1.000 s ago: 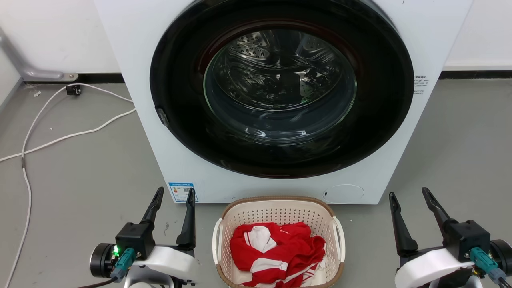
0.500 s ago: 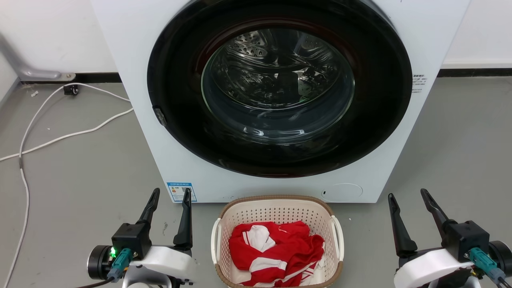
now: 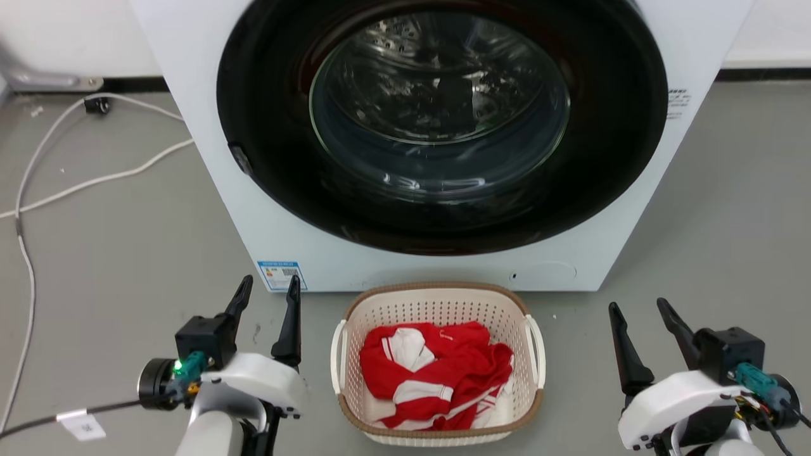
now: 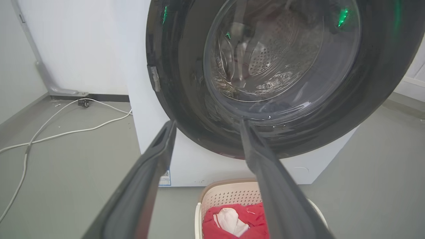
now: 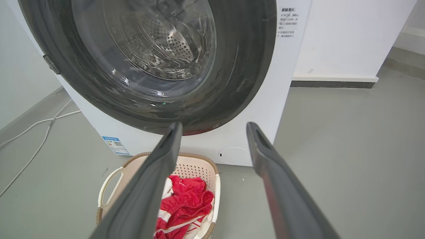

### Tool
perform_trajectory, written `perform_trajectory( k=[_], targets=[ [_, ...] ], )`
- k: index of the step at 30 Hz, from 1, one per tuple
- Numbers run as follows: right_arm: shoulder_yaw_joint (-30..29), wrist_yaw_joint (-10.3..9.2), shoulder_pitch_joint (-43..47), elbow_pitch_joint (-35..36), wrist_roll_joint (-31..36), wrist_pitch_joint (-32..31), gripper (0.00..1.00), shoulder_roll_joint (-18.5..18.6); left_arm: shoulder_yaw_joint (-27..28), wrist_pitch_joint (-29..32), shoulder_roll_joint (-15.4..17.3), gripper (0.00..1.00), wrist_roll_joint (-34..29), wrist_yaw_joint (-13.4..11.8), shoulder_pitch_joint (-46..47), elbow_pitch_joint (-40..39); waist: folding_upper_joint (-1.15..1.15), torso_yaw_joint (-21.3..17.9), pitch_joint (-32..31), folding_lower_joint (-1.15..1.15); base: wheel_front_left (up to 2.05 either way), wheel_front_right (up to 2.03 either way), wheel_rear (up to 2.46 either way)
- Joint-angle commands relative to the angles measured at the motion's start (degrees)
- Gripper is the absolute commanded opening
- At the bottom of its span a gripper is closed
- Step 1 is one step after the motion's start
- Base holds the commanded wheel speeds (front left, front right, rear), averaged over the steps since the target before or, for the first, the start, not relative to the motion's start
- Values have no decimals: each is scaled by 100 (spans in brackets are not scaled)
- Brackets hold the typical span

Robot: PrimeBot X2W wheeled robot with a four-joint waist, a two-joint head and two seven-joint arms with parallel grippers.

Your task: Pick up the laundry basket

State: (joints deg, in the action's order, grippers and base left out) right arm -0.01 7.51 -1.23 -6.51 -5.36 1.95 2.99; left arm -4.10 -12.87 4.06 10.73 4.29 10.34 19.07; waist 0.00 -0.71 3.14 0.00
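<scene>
While the laundry basket (image 3: 437,288) sits on the floor (image 3: 114,240) just before the washing machine (image 3: 209,158), holding red-and-white cloth (image 3: 443,373), left gripper (image 3: 269,285) and right gripper (image 3: 637,307) flank it untouching, both jaws wide apart, empty.

From the head we look forward and down across the floor (image 3: 114,240) onto the front of the washing machine (image 3: 190,126), with the laundry basket (image 3: 437,288) near us at the bottom middle. Our left wrist camera sits low on the left, close to the machine, and faces forward and somewhat down along the left end effector (image 4: 206,121) at the round door (image 4: 282,59). Our right wrist camera mirrors it from the right, along the right end effector (image 5: 214,123). All three views share the door and the basket.
</scene>
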Motion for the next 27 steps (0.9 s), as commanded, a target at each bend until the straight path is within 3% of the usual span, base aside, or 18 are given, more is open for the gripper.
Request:
perform_trajectory(
  k=[1, 17, 27],
  targets=[
    [9, -4, -141, -95, -53, -52, 100, -21, 4, 33, 55, 100, 63, 43, 186, 115, 0, -9, 227, 0, 0, 0, 0],
    [439, -4, -1633, -1450, -173, -1186, 100, -18, -357, 831, 490, 100, 758, 306, 1836, 1777, 0, -131, 1792, 0, 0, 0, 0],
    [709, -4, -2883, -2869, -472, -1650, 100, -18, -1352, 1646, 997, 100, 1888, 316, 2841, 2702, 0, -307, 2635, 0, 0, 0, 0]
  ],
)
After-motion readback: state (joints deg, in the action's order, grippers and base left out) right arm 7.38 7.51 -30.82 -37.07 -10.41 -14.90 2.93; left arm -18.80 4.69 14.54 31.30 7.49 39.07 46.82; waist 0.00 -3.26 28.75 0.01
